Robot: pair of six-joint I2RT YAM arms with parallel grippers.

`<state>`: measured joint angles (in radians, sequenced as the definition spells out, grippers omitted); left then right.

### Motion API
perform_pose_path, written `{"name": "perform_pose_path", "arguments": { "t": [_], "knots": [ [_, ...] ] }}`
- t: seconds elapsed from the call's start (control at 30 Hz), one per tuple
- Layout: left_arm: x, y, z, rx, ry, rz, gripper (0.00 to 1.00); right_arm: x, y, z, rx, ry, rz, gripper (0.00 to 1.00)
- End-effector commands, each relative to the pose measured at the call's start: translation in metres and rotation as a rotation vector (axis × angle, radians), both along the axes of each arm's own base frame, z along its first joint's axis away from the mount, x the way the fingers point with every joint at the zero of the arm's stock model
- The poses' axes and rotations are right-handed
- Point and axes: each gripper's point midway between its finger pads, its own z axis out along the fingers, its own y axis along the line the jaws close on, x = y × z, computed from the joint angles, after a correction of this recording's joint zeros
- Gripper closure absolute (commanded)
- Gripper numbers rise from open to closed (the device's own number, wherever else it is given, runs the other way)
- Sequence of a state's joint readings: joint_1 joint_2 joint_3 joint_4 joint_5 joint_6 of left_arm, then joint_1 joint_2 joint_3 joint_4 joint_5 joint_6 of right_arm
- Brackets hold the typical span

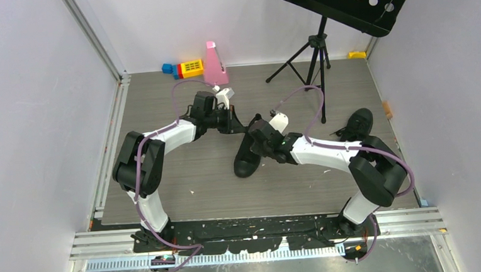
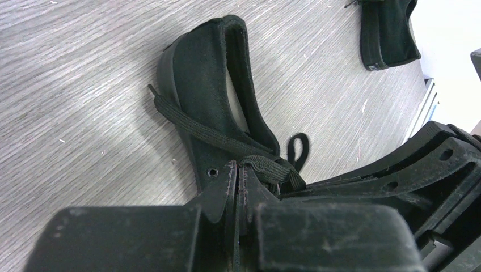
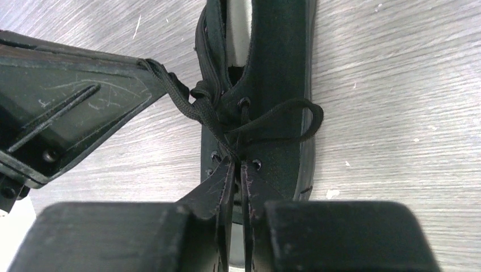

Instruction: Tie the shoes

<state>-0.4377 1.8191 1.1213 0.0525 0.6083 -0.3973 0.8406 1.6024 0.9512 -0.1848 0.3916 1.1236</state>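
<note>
Pinching, left tool: I am clamping my left tool (image 2: 237, 170) narrow on a strand of the lace (image 2: 193, 127), with the pads almost touching.
Right tool: I am starting to open my right tool (image 3: 238, 164) on the lace just above the eyelets.
Black sneaker: it (image 1: 247, 162) is lying between my two tools, near the middle of the counter (image 1: 196, 176).
Loop: a slack loop of lace is drooping over the sneaker's side.
Other sneaker: it (image 1: 357, 124) is sitting well apart, toward the counter's right edge.
Music stand: it (image 1: 311, 49) is standing at the far right.
</note>
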Motion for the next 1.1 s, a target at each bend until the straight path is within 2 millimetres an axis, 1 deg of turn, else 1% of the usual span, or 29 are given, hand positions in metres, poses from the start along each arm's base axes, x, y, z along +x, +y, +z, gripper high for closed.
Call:
{"name": "perform_pose_path", "arguments": {
  "t": [0.0, 0.1, 0.23, 0.33, 0.43, 0.53, 0.6, 0.7, 0.8, 0.87, 0.93, 1.07],
  "knots": [
    [0.002, -0.002, 0.023, -0.046, -0.057, -0.014, 1.0, -0.008, 0.01, 0.02, 0.051, -0.02, 0.054, 0.76],
    [0.0, -0.002, 0.024, -0.049, -0.057, -0.018, 1.0, -0.004, 0.005, 0.031, 0.016, -0.058, 0.077, 0.65],
    [-0.002, -0.002, 0.024, -0.052, -0.056, -0.021, 1.0, 0.001, 0.0, 0.054, 0.011, -0.107, 0.156, 0.58],
    [-0.003, -0.001, 0.023, -0.053, -0.057, -0.021, 1.0, 0.006, -0.01, 0.067, 0.009, -0.131, 0.216, 0.57],
    [-0.003, -0.001, 0.023, -0.052, -0.058, -0.021, 1.0, 0.015, -0.027, 0.072, 0.017, -0.132, 0.27, 0.58],
    [-0.003, -0.001, 0.023, -0.053, -0.058, -0.022, 1.0, 0.024, -0.044, 0.072, 0.015, -0.109, 0.321, 0.62],
    [-0.003, -0.001, 0.023, -0.054, -0.061, -0.021, 1.0, 0.027, -0.045, 0.071, 0.01, -0.112, 0.411, 0.64],
    [-0.003, -0.002, 0.024, -0.055, -0.062, -0.021, 1.0, 0.03, -0.043, 0.061, -0.056, -0.097, 0.546, 0.64],
    [-0.003, -0.002, 0.024, -0.056, -0.062, -0.022, 1.0, 0.033, -0.042, 0.054, -0.094, -0.108, 0.644, 0.64],
    [-0.003, -0.002, 0.024, -0.056, -0.06, -0.021, 1.0, 0.031, -0.04, 0.051, -0.112, -0.119, 0.699, 0.62],
    [-0.003, -0.002, 0.024, -0.058, -0.06, -0.022, 1.0, 0.03, -0.039, 0.047, -0.123, -0.121, 0.738, 0.61],
    [-0.003, -0.003, 0.024, -0.062, -0.056, -0.024, 1.0, 0.031, -0.037, 0.039, -0.131, -0.115, 0.755, 0.61]
  ]
}}
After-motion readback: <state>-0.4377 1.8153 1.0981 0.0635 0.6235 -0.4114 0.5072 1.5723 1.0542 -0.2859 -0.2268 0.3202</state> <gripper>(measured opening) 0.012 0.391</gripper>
